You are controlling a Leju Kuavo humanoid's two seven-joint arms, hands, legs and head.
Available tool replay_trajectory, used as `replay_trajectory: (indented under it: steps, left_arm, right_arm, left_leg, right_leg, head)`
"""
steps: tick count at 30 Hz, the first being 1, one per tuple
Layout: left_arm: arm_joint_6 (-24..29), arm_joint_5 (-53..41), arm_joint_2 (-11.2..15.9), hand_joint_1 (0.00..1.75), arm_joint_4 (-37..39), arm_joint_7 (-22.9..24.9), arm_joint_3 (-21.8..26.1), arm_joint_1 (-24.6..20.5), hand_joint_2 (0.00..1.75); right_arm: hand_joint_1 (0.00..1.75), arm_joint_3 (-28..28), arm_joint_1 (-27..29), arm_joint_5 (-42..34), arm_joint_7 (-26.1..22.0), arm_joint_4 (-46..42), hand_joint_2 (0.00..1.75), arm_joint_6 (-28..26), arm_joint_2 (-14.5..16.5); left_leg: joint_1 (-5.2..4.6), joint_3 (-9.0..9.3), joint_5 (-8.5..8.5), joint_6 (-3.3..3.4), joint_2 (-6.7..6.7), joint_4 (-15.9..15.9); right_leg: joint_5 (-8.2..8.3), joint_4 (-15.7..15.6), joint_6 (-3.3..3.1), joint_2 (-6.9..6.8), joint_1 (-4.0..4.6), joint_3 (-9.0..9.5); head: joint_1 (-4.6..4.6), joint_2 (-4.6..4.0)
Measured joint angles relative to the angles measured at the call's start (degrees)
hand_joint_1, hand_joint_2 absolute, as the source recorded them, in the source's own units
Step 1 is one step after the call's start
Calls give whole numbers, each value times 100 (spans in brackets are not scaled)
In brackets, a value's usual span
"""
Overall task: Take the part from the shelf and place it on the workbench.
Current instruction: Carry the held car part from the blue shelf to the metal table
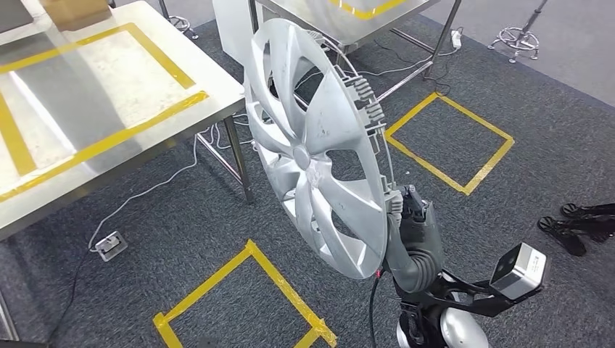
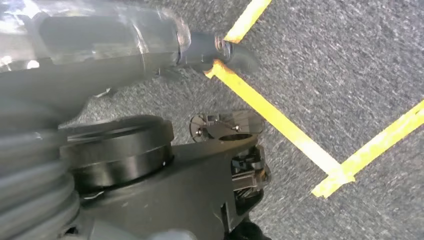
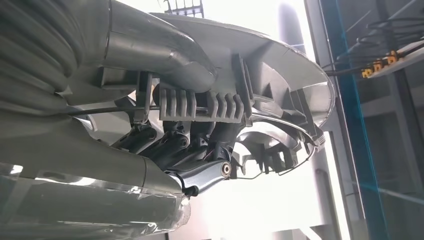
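Yellow tape squares (image 1: 450, 142) on grey carpet (image 1: 181, 232); floor socket (image 1: 110, 245).

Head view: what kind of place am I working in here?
Probably a workshop or robot test area: steel workbenches marked with yellow tape, yellow taped squares on grey carpet, and loose cables on the floor. The right hand holds a silver wheel cover.

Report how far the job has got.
Done: the silver plastic hubcap is off the shelf, gripped at its rim by the right hand. In hand: it is held upright above the grey carpet. Left: setting it on the steel workbench with yellow tape.
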Motion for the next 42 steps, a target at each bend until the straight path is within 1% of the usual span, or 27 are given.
replay_trajectory:
  steps: [2,4,6,8,9,10,11,13,15,18,19,21,23,24,25,26,28,29,30,33,34,36,38,39,40,41,42]
  left_arm:
    - [8,8,-14,0,-1,-44,0,2,175]
    - [18,15,-16,0,0,-52,0,2,175]
    - [26,21,-9,0,1,-38,0,-3,175]
    - [25,27,-5,0,1,-13,-1,0,175]
    - [24,31,-4,0,1,-3,-1,5,175]
    - [23,34,-2,0,1,6,-2,9,175]
    - [23,36,1,0,1,9,-2,10,175]
    - [23,37,5,0,1,14,-2,8,175]
    - [23,37,7,0,0,14,-1,6,175]
    - [23,38,9,0,1,14,0,15,175]
    - [23,39,9,0,1,14,0,14,175]
    - [23,38,9,0,1,14,0,7,175]
    - [23,38,8,0,1,14,0,5,175]
    - [23,39,8,0,1,14,0,7,175]
    - [23,39,8,0,1,14,0,9,175]
    - [23,39,8,0,1,14,0,9,175]
    - [23,39,0,0,0,14,0,6,175]
    - [23,39,-6,0,0,14,0,4,175]
    - [23,40,-13,0,-1,14,0,2,175]
    - [15,44,-20,0,-1,14,0,13,175]
    - [10,45,-19,0,-1,13,-1,18,175]
    - [7,45,-15,0,1,12,-1,16,175]
    - [4,45,-13,0,1,13,0,15,175]
    - [3,45,-13,0,1,16,0,18,175]
    - [2,45,-12,0,1,21,-1,21,175]
    - [2,45,-9,0,1,26,-1,22,175]
    - [2,45,-7,0,1,30,-2,22,175]
  right_arm:
    - [175,-4,-79,-26,11,-3,175,-8,-1]
    - [175,-10,-143,-60,37,-12,175,-34,1]
    - [175,-21,-165,-103,64,-28,175,-72,2]
    - [175,-37,-158,-146,85,-34,175,-102,-1]
    - [175,-42,-150,-160,91,-32,175,-110,-2]
    - [175,-44,-144,-168,94,-31,175,-116,-4]
    - [175,-45,-141,-171,95,-32,175,-119,-5]
    - [175,-45,-140,-172,95,-33,175,-119,-6]
    - [175,-44,-137,-176,97,-35,175,-118,-6]
    - [175,-45,-138,-188,99,-36,175,-119,-6]
    - [175,-46,-139,-189,99,-36,175,-119,-6]
    - [175,-49,-138,-189,99,-36,175,-119,-6]
    - [175,-49,-131,-190,99,-35,175,-119,-6]
    - [175,-48,-126,-191,99,-34,175,-119,-6]
    - [175,-48,-122,-191,99,-33,175,-119,-7]
    - [175,-48,-121,-192,99,-32,175,-119,-7]
    - [175,-50,-127,-191,99,-34,175,-119,-9]
    - [175,-50,-131,-191,99,-36,175,-119,-9]
    - [175,-50,-135,-191,99,-36,175,-119,-10]
    - [175,-50,-140,-195,99,-36,175,-119,-10]
    - [175,-50,-140,-195,99,-36,175,-119,-9]
    - [175,-49,-144,-195,99,-36,175,-118,-8]
    - [175,-49,-142,-196,99,-33,175,-119,-8]
    - [175,-49,-137,-196,99,-31,175,-119,-9]
    - [175,-49,-135,-196,99,-30,175,-119,-9]
    - [175,-48,-135,-196,99,-30,175,-119,-9]
    - [175,-48,-136,-196,99,-30,175,-119,-9]
  left_leg:
    - [14,-41,41,-70,-51,-12]
    - [6,-100,-42,-129,63,69]
    - [18,-305,-360,-186,241,529]
    - [63,-599,-675,-254,286,1210]
    - [85,-674,-706,-285,289,1395]
    - [106,-657,-633,-314,300,1389]
    - [125,-524,-462,-338,328,1153]
    - [131,-140,-153,-359,471,428]
    - [102,54,-83,-284,577,45]
    - [76,45,-82,-130,494,20]
    - [79,41,-70,-88,453,13]
    - [89,33,-50,-23,382,3]
    - [75,18,-38,7,308,4]
    - [65,15,-33,14,268,5]
    - [55,15,-30,19,225,5]
    - [45,21,-27,22,181,5]
    - [27,30,-22,20,104,5]
    - [21,22,-16,11,69,9]
    - [21,1,-4,-8,42,13]
    - [37,-70,36,-98,-6,8]
    - [32,-95,1,-127,44,39]
    - [34,-256,-261,-183,197,384]
    - [60,-551,-623,-243,284,1066]
    - [73,-667,-715,-269,288,1343]
    - [82,-700,-698,-290,292,1441]
    - [89,-632,-583,-305,306,1336]
    - [95,-462,-388,-311,339,1026]
  right_leg:
    - [7,-95,-7,-35,6,21]
    - [62,-208,-4,-108,-17,49]
    - [107,-277,-7,-197,-37,70]
    - [109,-272,-12,-284,-40,67]
    - [104,-264,-7,-327,-44,66]
    - [96,-254,5,-366,-51,66]
    - [83,-237,26,-398,-61,68]
    - [37,-177,95,-443,-70,64]
    - [-1,-117,165,-480,-57,52]
    - [-29,-102,231,-546,-70,57]
    - [-100,-33,254,-516,-81,34]
    - [-426,460,294,-377,-96,-167]
    - [-787,1250,302,-277,-98,-512]
    - [-847,1504,293,-261,-97,-628]
    - [-794,1564,271,-252,-93,-660]
    - [-628,1388,237,-239,-84,-589]
    - [-195,634,134,-144,-54,-266]
    - [-55,295,91,-89,-41,-124]
    - [3,74,62,-47,-29,-37]
    - [17,-104,50,-83,-29,-1]
    - [46,-150,44,-114,-42,7]
    - [104,-230,23,-189,-67,23]
    - [115,-238,5,-259,-60,19]
    - [114,-235,6,-297,-58,18]
    - [110,-229,11,-332,-59,17]
    - [103,-220,21,-359,-60,18]
    - [90,-204,40,-381,-63,20]
  head:
    - [14,0]
    - [-3,0]
    - [-67,0]
    - [-135,0]
    - [-158,0]
    - [-183,0]
    - [-205,0]
    - [-268,0]
    - [-300,0]
    - [-258,0]
    - [-246,0]
    - [-194,0]
    - [-120,0]
    - [-92,0]
    - [-65,0]
    - [-38,0]
    - [1,0]
    - [6,0]
    - [10,0]
    - [21,0]
    - [10,0]
    - [-56,0]
    - [-139,0]
    - [-165,0]
    - [-192,0]
    - [-218,0]
    - [-245,0]
